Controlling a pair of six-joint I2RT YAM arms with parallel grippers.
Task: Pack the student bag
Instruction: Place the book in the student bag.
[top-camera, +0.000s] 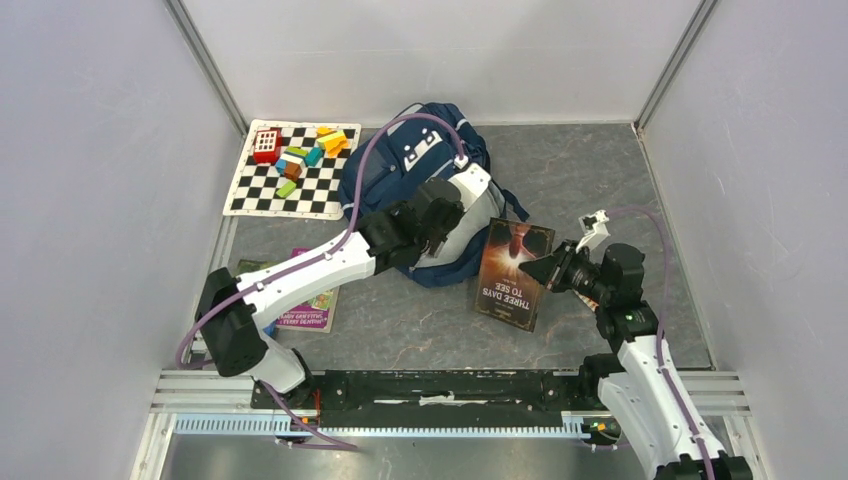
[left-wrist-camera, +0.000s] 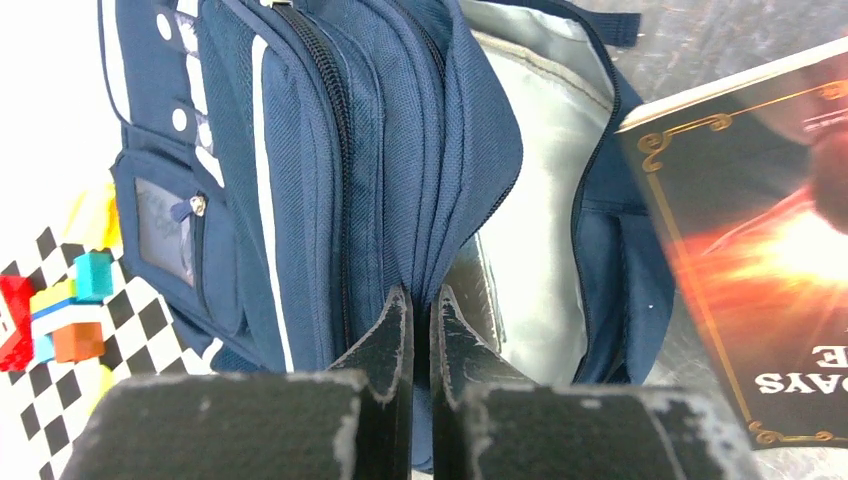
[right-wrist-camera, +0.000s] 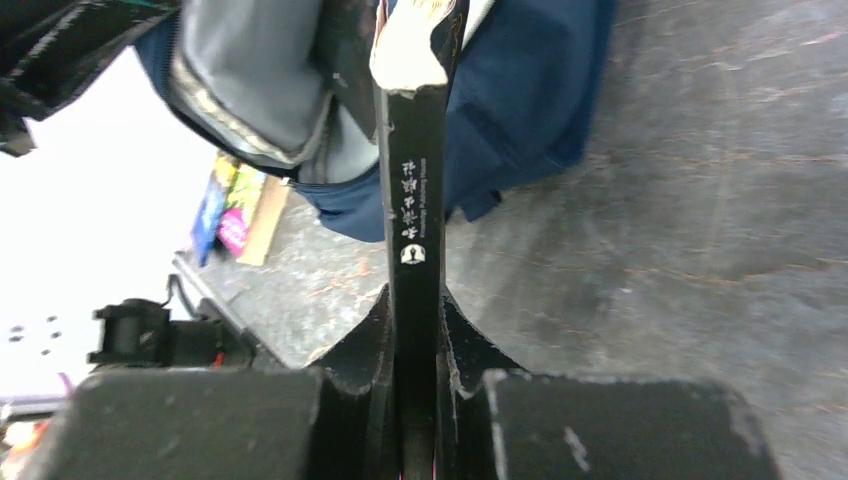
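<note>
My overhead camera sits above and behind the arm bases, looking down on the whole table (top-camera: 600, 180). The left wrist camera faces forward, very close to the backpack (left-wrist-camera: 300, 150), with the book (left-wrist-camera: 760, 230) at its right edge. The right wrist camera sights along the book's spine toward the backpack. All three views share both.

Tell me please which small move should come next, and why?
Probably the right gripper should carry the book toward the mouth of the student bag. The left gripper pinches the bag's edge, so the grey lining shows open, and the book is gripped by its spine just beside that opening.
</note>
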